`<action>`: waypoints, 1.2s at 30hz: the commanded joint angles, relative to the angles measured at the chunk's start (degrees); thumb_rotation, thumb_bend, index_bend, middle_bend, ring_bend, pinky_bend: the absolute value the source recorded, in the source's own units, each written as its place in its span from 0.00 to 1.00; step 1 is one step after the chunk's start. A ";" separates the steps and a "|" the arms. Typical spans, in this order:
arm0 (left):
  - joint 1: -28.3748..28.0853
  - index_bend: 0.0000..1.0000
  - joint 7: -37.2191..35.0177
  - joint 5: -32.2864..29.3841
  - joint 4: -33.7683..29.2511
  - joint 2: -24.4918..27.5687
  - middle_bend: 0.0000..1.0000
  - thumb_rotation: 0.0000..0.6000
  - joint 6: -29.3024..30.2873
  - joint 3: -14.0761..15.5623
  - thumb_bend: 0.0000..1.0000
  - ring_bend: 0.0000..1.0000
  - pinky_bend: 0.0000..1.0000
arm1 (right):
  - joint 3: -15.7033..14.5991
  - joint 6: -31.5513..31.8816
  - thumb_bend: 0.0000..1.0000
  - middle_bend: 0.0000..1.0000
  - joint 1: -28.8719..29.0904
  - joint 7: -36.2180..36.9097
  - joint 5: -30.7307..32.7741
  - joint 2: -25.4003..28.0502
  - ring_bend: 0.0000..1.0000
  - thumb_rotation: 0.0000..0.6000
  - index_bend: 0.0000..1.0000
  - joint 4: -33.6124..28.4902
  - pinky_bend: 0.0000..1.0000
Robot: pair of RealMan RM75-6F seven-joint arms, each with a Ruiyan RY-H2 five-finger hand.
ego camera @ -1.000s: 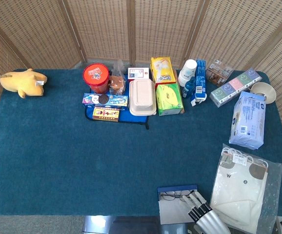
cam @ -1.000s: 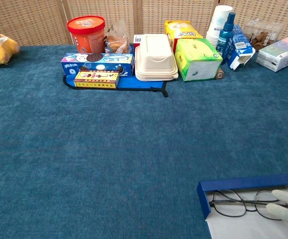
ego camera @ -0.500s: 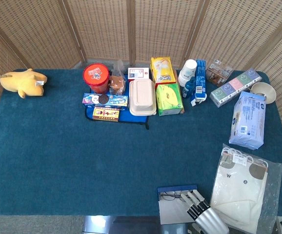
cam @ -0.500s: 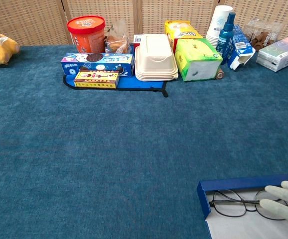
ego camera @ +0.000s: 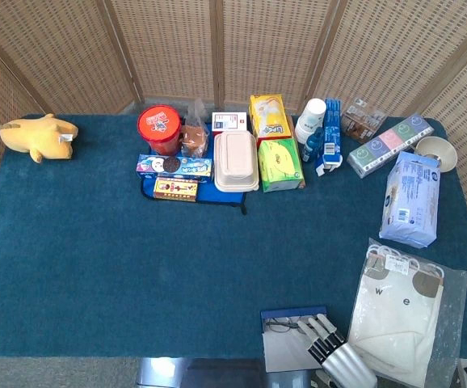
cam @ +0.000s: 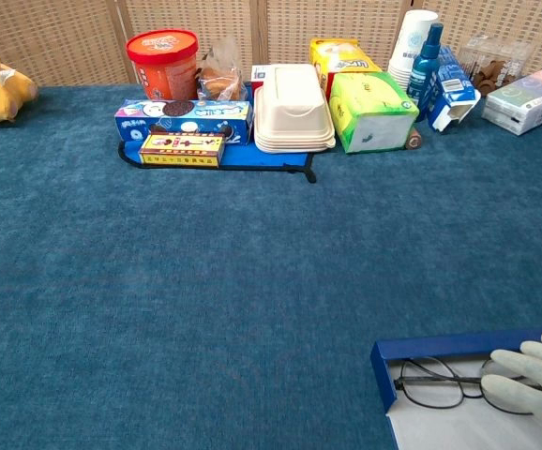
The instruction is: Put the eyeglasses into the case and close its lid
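Note:
Near the table's front edge, right of centre, lies the open blue eyeglass case (cam: 440, 345) (ego camera: 292, 310) with a pale inside. The thin dark-framed eyeglasses (cam: 430, 386) (ego camera: 279, 326) lie in it, lenses toward the left. My right hand (cam: 532, 380) (ego camera: 334, 353) reaches in from the right, white fingers stretched out flat and slightly apart. Its fingertips (cam: 496, 386) rest on the right part of the glasses and hide it. The hand grips nothing. My left hand shows in neither view.
A white tote in clear plastic (ego camera: 403, 319) lies just right of the case, with a blue tissue pack (ego camera: 411, 198) beyond it. Boxes, a red tub (ego camera: 159, 129) and a white clamshell container (ego camera: 235, 160) stand at the back. A yellow plush (ego camera: 38, 136) sits far left.
My right hand has slid a little further left over the eyeglasses, covering more of the right lens. The case and glasses stay in place.

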 commanded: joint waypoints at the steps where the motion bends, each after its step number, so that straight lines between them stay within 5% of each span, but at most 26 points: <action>1: 0.20 0.11 0.01 -0.01 0.05 -0.05 0.27 1.00 0.19 0.06 0.31 0.17 0.04 | 0.10 0.48 0.20 0.00 0.18 0.67 0.01 -0.39 0.00 1.00 0.00 0.64 0.05; 17: 0.61 0.11 -0.77 -0.01 1.16 -0.62 0.27 1.00 0.58 0.02 0.31 0.16 0.04 | -0.05 3.20 0.20 0.00 0.53 2.05 -0.32 -0.62 0.00 1.00 0.00 -0.71 0.05; 36: 0.21 0.11 -0.57 -0.67 2.40 -1.51 0.27 1.00 -0.85 -0.04 0.31 0.16 0.04 | 2.02 -3.06 0.20 0.04 4.64 0.00 1.69 2.78 0.00 1.00 0.00 -11.17 0.08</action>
